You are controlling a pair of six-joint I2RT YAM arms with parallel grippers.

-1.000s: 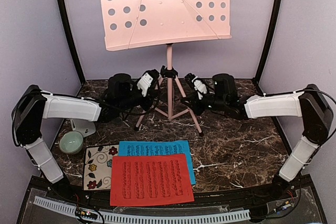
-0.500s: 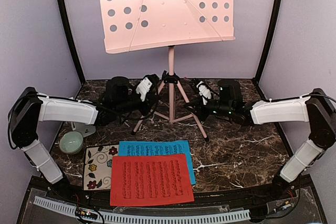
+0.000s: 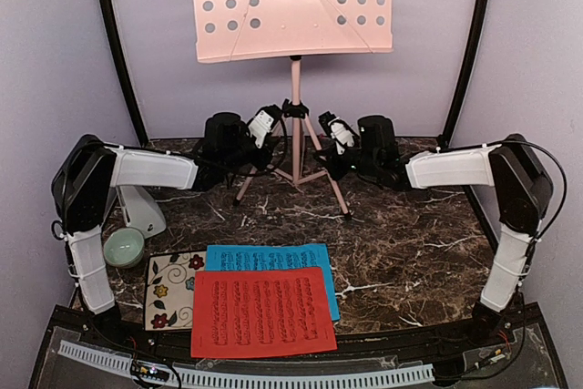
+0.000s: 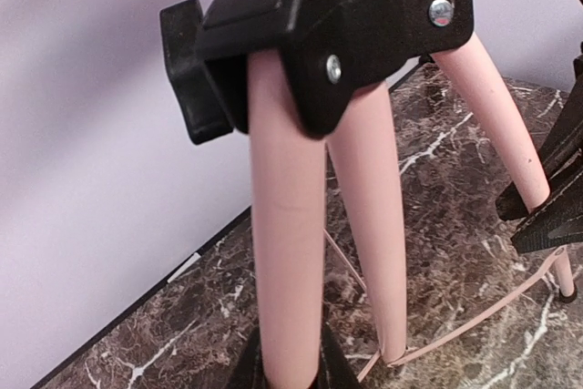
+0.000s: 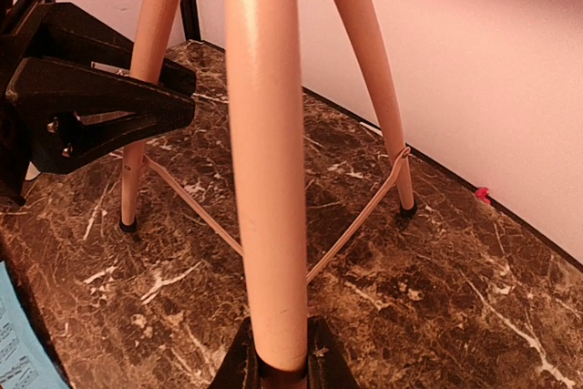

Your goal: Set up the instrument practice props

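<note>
Pale lilac walls (image 3: 55, 61), black corner posts (image 3: 118, 47), dark marble tabletop (image 3: 410, 243)

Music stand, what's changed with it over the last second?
The left gripper and right gripper, each shut on a leg, moved the music stand back toward the rear wall. The red sheet, blue sheet, green bowl and floral tile stayed put.

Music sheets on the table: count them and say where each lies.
2. The red sheet lies at the near edge of the table, overlapping the blue sheet just behind it, both right of the floral tile. Any sheet beneath them would be hidden.
</note>
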